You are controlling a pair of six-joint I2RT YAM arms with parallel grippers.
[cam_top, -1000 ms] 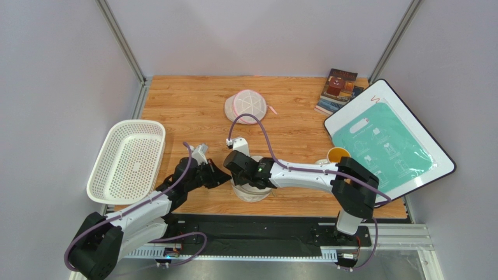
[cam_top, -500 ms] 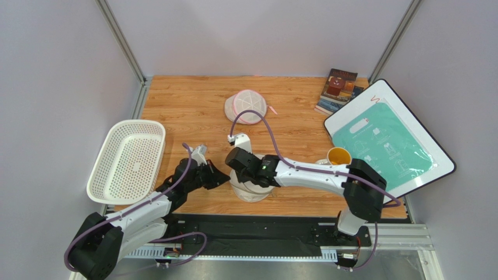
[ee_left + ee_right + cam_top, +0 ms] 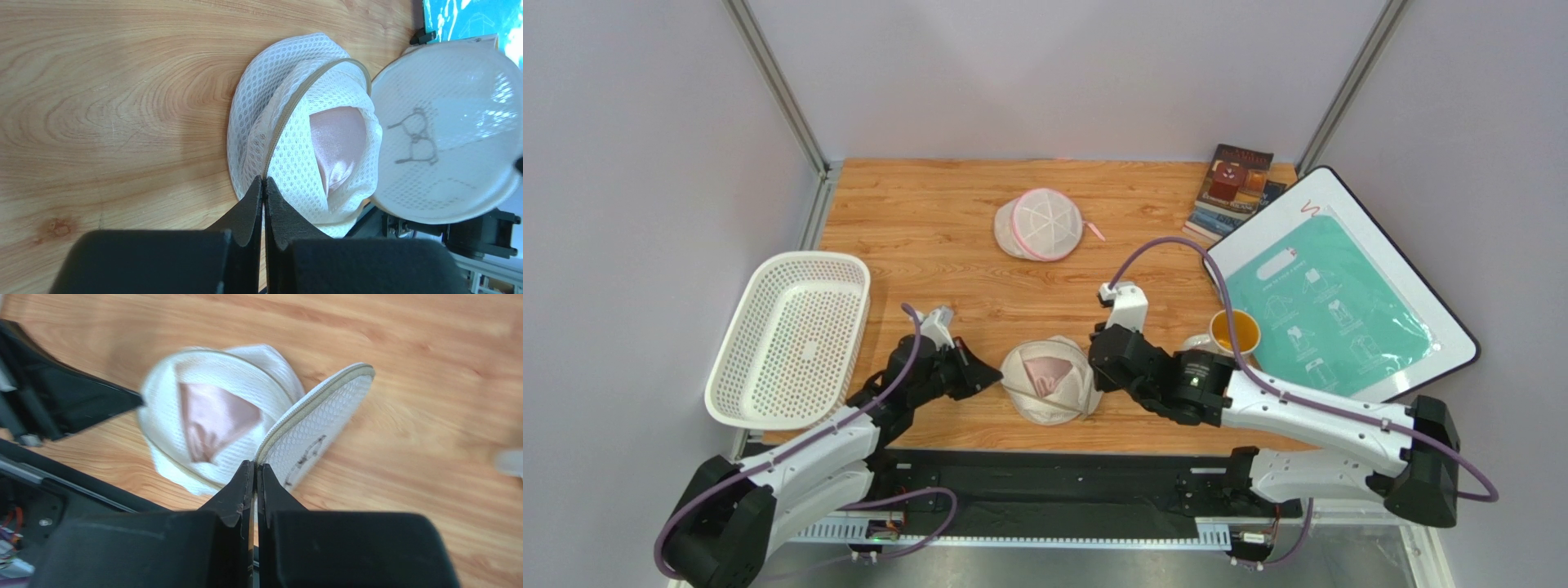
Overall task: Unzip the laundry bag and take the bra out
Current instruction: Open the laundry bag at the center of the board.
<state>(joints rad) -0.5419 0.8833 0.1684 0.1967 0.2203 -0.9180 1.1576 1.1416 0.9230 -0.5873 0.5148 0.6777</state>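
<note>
The laundry bag (image 3: 1028, 399) lies unzipped at the near middle of the table (image 3: 928, 245), lid flap raised rightward, the pink bra (image 3: 1051, 374) showing inside. The left pincer (image 3: 264, 182) is closed tight on its left rim; the right pincer (image 3: 255, 467) is clamped on the flap's zip edge.

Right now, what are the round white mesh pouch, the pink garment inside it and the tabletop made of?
Round domed white pouch: honeycomb mesh textile, likely synthetic, matte; open holes show. Pink garment inside: smooth satin-like fabric, slight sheen on folds. Tabletop: wood or wood-look laminate, grain visible; cannot tell which.
</note>
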